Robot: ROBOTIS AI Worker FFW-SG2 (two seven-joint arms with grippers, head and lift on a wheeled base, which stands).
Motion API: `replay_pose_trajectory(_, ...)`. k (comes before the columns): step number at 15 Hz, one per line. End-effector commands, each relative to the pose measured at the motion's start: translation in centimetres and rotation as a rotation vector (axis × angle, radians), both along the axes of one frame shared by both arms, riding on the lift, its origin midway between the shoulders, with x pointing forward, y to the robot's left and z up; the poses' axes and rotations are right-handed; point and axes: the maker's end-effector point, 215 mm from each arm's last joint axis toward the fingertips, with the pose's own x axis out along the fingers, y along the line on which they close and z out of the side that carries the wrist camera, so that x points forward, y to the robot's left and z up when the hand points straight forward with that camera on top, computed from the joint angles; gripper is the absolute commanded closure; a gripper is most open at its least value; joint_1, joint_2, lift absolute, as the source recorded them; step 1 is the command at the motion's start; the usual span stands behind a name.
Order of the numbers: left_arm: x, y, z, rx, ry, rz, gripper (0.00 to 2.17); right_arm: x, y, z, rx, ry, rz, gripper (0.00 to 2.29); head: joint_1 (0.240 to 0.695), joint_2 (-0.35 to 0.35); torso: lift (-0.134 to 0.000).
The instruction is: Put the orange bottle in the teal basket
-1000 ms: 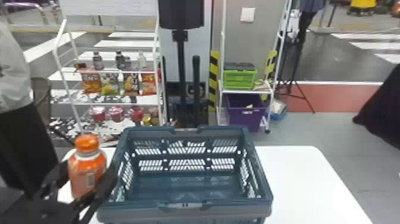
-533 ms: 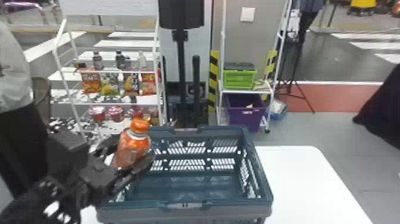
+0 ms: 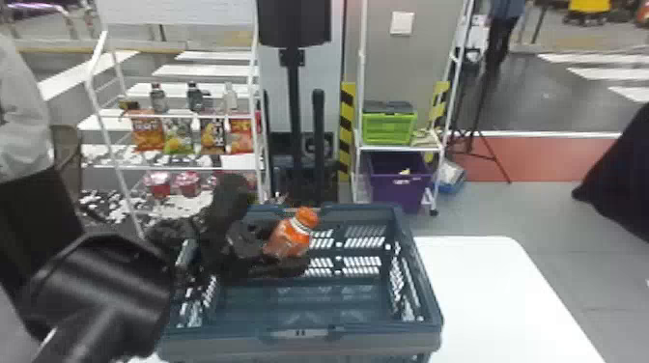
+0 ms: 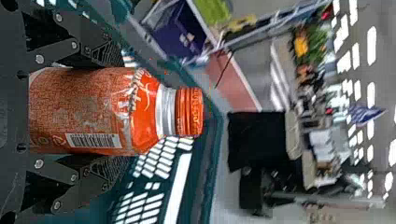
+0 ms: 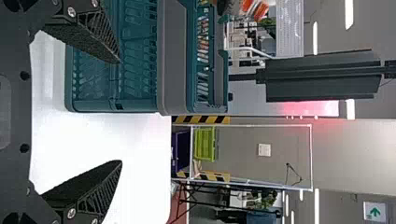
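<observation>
Table [image 3: 502,299], bottle [image 3: 290,237] over teal basket [image 3: 367,342]

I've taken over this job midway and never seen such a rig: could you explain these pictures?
It's a robot with two black arms. One camera on its head looks forward and down; the other two sit on the wrists, and their pictures are turned sideways. A teal basket stands on a white table. The left gripper holds an orange bottle between its fingers, tilted, over the basket. The right gripper is open, with nothing between its fingers. Behind the table stands a shelf rack with snack bags.
</observation>
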Motion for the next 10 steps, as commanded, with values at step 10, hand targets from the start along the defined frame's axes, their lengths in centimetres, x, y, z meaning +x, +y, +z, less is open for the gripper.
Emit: replay_pose_trajectory(10,1.9,-2.3,-11.9,0.299,0.207,-0.207,0.54,-0.7,-0.1,-1.0,-0.025,0.018,-0.008,0.13,0.499,0.0,0.0)
